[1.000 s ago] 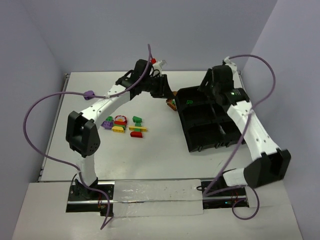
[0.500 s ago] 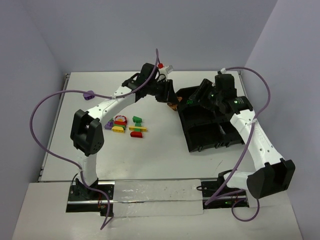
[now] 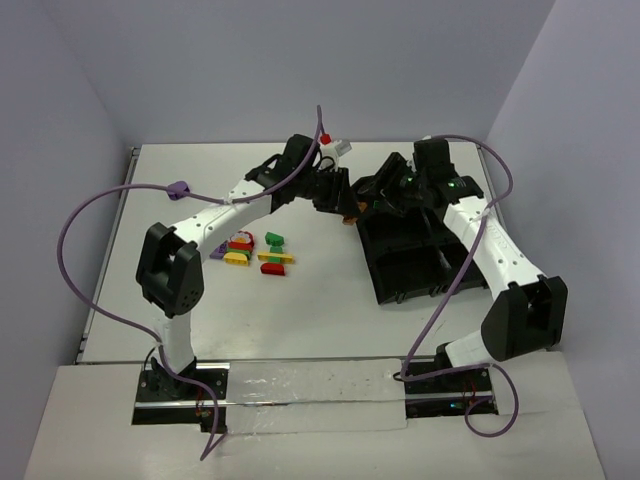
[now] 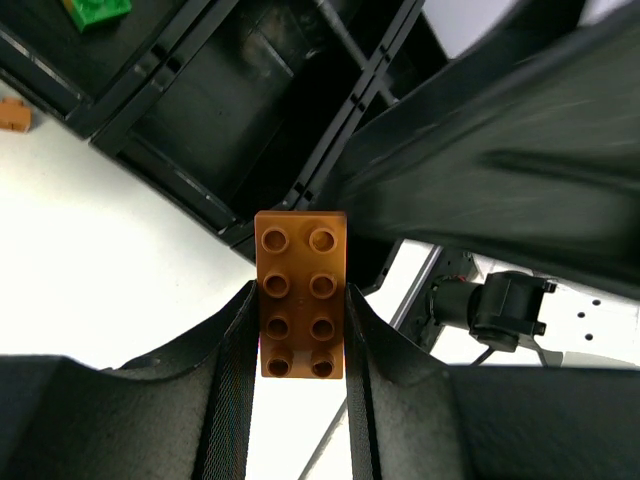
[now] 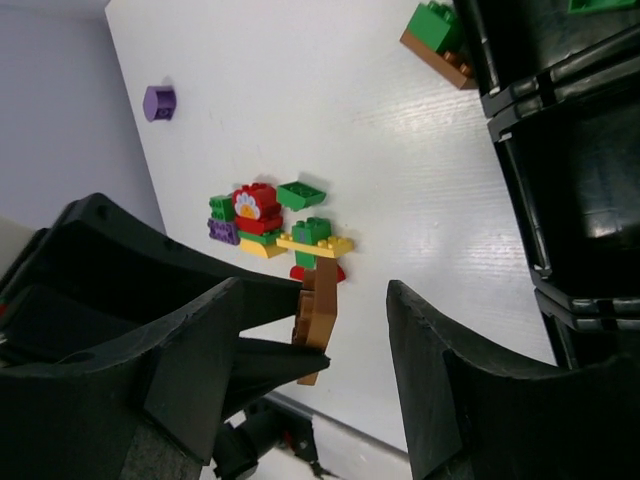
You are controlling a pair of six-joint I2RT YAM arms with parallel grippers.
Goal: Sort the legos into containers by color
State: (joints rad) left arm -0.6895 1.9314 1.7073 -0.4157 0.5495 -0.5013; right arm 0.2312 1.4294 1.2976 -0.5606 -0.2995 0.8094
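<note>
My left gripper point(image 3: 340, 202) is shut on an orange two-by-four brick point(image 4: 300, 295) and holds it in the air over the left edge of the black divided tray point(image 3: 400, 272). My right gripper point(image 3: 386, 194) is open and empty right beside it. In the right wrist view, the orange brick point(image 5: 320, 315) sits between my right fingers point(image 5: 450, 370) without touching them. A green brick point(image 4: 95, 10) lies in one tray compartment. A pile of red, yellow, green and purple bricks point(image 3: 255, 250) lies on the table left of the tray, and it also shows in the right wrist view point(image 5: 270, 225).
A green brick stacked on an orange one point(image 5: 435, 35) lies on the table against the tray's outer wall point(image 5: 520, 110). A purple cable with a clip point(image 3: 181, 186) loops over the left arm. Walls stand close at the back and on both sides.
</note>
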